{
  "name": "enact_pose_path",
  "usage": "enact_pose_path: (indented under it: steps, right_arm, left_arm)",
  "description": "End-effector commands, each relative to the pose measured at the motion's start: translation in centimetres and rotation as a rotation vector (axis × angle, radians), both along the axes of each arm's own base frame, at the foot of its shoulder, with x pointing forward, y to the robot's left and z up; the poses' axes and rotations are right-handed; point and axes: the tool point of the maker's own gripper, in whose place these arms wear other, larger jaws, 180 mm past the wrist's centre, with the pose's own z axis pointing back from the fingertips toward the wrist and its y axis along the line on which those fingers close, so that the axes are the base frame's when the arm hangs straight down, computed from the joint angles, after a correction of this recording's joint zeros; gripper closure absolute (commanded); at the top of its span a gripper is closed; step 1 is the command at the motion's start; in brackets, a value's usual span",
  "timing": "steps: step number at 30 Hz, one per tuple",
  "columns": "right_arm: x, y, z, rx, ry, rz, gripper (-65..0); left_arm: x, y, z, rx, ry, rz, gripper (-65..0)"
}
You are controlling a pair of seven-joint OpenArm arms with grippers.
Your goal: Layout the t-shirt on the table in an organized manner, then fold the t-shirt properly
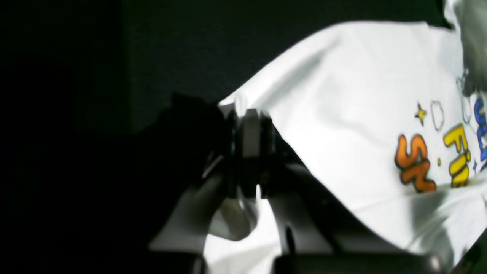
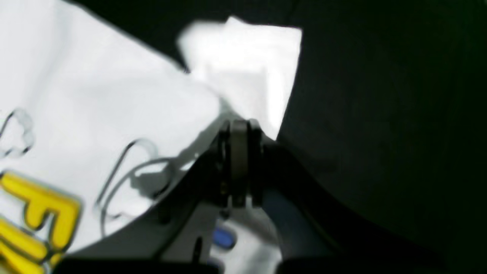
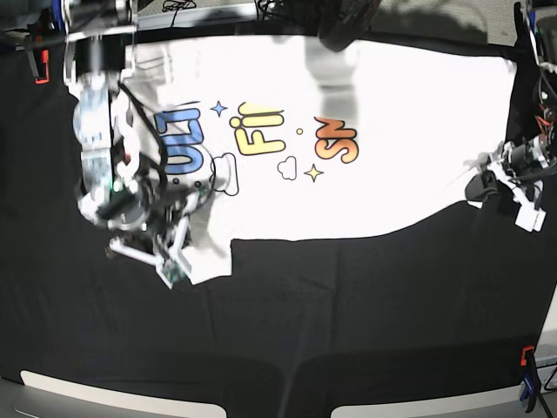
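you are in the laying-out step, not the folding one yet. your left gripper (image 1: pixel 249 125) has its jaws pressed together on the hem corner of the t-shirt (image 1: pixel 354 114), and the cloth runs taut away from the fingertips toward the print. your right gripper (image 2: pixel 239 131) is likewise pinched closed on the shirt's edge, beside the short sleeve (image 2: pixel 247 61) that sticks out just past the fingertips. in the base view the shirt lies print-up across the far half of the table (image 3: pixel 348 331), stretched between your two grippers, with its near edge bowing inward and a flap hanging near the right one. the next move, as i judge it, calls for pulling both grips apart and toward you evenly, so that edge straightens, then releasing flat.
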Motion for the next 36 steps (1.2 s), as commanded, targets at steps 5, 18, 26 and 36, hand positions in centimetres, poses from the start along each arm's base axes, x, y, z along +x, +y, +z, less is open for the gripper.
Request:
enact_pose_path:
  steps: [5,18,26,36]
  right_arm:
    - [-1.9,0.7,3.9,0.000,-0.117,0.028,0.0]
    - [-8.4,-4.4,3.5,-0.064,-0.071,-0.082,0.0]
    - [-10.7,-8.4,2.8,-0.087,-0.043,-0.191,0.0]
    - [-11.2,-11.3,3.9,-0.090,-0.057,-0.250,0.0]
  left_arm:
    - [0.8,-0.8,3.6,0.033,-0.117,-0.058,0.0]
    - [0.1,-3.7,7.0,0.072,-0.178,-0.189,0.0]
    - [-1.1,-3.9,6.4,0.069,-0.154,-0.199,0.0]
    - [-2.3,-4.4,9.2,0.166,-0.222,-0.293,0.0]
